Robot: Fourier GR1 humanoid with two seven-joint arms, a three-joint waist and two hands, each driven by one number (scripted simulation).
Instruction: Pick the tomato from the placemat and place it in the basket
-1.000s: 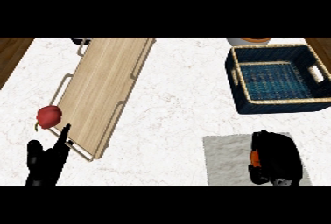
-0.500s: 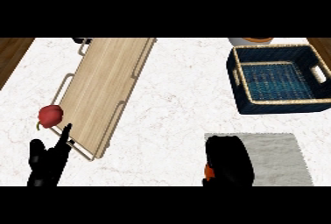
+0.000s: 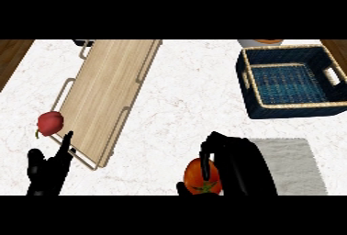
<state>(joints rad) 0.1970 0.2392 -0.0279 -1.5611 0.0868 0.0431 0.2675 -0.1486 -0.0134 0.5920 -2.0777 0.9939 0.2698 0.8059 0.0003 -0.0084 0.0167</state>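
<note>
tomato, round and orange-red with a green stalk (image 3: 202, 176), low in the frame just right of centre, gripped by the black right hand (image 3: 234, 163) with fingers curled over its top and right side and a thumb under its lower left. sits off the left edge of the pale grey rectangular placemat (image 3: 291, 160), which lies at lower right, partly covered by the hand and forearm. whether touching the white marble counter (image 3: 183, 105) or lifted clear cannot be told from this view.

dark blue woven basket with tan rim and handle slots (image 3: 252, 92) at upper right, well apart from the tomato, with only its blue woven bottom showing inside. sliver of an orange-topped pale object (image 3: 261, 42) just above the basket at the top edge, too cropped to identify.

long light wooden tray with thin metal loop handles (image 3: 112, 87) running diagonally from upper centre down to lower left. small dark red rounded fruit with a short stem (image 3: 50, 123) just left of the tray's lower end, resting on the counter.

black left hand (image 3: 46, 170) at the lower left, open, fingers pointing up, one fingertip near the tray's lower handle, just below the red fruit and not touching it.
</note>
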